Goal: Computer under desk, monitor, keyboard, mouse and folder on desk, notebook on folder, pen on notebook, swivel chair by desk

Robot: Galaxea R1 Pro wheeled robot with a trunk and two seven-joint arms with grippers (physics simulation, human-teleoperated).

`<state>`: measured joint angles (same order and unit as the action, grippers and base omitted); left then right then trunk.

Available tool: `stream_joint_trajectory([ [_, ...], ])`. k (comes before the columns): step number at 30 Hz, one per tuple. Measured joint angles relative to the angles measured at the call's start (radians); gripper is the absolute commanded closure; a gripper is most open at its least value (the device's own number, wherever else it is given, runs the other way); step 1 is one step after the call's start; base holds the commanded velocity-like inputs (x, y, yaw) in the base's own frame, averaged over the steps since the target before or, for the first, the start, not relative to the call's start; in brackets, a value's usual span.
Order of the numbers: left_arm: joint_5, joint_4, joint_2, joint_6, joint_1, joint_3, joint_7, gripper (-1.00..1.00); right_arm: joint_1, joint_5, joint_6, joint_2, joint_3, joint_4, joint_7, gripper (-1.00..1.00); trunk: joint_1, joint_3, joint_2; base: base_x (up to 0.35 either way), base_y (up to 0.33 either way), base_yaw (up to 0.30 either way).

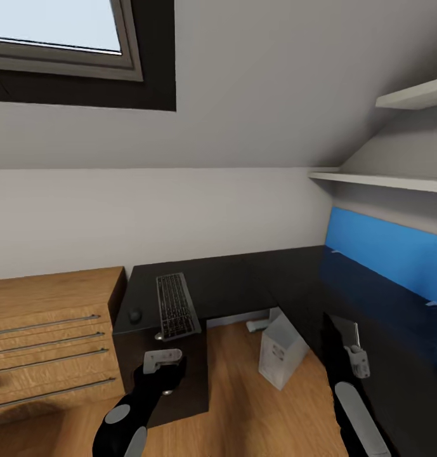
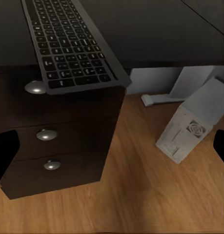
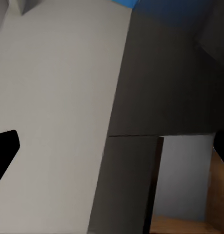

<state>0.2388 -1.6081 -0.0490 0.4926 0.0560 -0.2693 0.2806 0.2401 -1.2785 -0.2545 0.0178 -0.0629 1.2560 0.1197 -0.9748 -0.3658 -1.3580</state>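
The slim dark keyboard (image 1: 177, 305) (image 2: 68, 44) lies on the left wing of the black desk (image 1: 231, 282), its near end jutting past the front edge above the knobbed drawers (image 2: 46, 135). The small black mouse (image 1: 135, 315) sits just left of it. The white computer (image 1: 280, 350) (image 2: 190, 127) stands tilted on the floor in the desk's inner corner. My left gripper (image 1: 162, 360) (image 2: 112, 156) hovers open in front of the drawers, below the keyboard. My right gripper (image 1: 356, 355) (image 3: 112, 151) is open over the desk's right wing. The monitor is partly in view on the right wing, by that gripper; folder, notebook, pen and swivel chair are out of view.
A light wooden drawer cabinet (image 1: 50, 336) stands against the desk's left end. A blue wall panel (image 1: 389, 251) runs behind the right wing, with white shelves (image 1: 383, 181) above it. A white desk leg (image 1: 262, 322) stands near the computer. Wooden floor (image 1: 234, 393) lies between my arms.
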Motion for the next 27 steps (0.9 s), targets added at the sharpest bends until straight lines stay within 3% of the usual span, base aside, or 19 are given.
stream_joint_trajectory([
  [3, -0.001, 0.000, 0.000, 0.000, 0.000, -0.003, 0.000, -1.00, 0.000, 0.082, 0.000, 0.004, -0.004, -0.002, 0.024, -1.00, 0.000, -0.004, 0.000, 0.242, -0.088, -0.153],
  [5, -0.001, 0.000, 0.000, 0.001, 0.000, -0.004, 0.000, -1.00, 0.001, 0.107, 0.000, 0.005, -0.007, -0.002, 0.028, -1.00, 0.000, -0.006, 0.000, 0.283, -0.117, -0.154],
  [7, -0.001, 0.000, 0.000, 0.001, 0.000, -0.005, 0.000, -1.00, 0.001, 0.167, 0.000, 0.007, -0.011, -0.002, 0.033, -1.00, 0.000, -0.009, 0.000, 0.287, -0.134, -0.162],
  [11, -0.001, 0.001, 0.000, 0.001, 0.000, -0.016, 0.000, -1.00, 0.001, 0.236, 0.001, 0.005, -0.012, 0.002, 0.034, -1.00, 0.000, -0.013, 0.000, 0.212, -0.137, -0.119],
  [22, -0.002, 0.002, 0.003, 0.001, 0.000, -0.039, 0.000, -1.00, 0.000, 0.262, 0.008, 0.014, -0.010, 0.050, 0.028, -1.00, 0.000, -0.015, 0.000, 0.227, -0.112, -0.015],
  [27, -0.002, 0.002, 0.003, 0.002, 0.000, -0.039, 0.000, -1.00, 0.000, 0.270, 0.009, 0.067, -0.009, 0.034, 0.032, -1.00, 0.000, -0.015, 0.000, 0.283, -0.023, -0.001],
])
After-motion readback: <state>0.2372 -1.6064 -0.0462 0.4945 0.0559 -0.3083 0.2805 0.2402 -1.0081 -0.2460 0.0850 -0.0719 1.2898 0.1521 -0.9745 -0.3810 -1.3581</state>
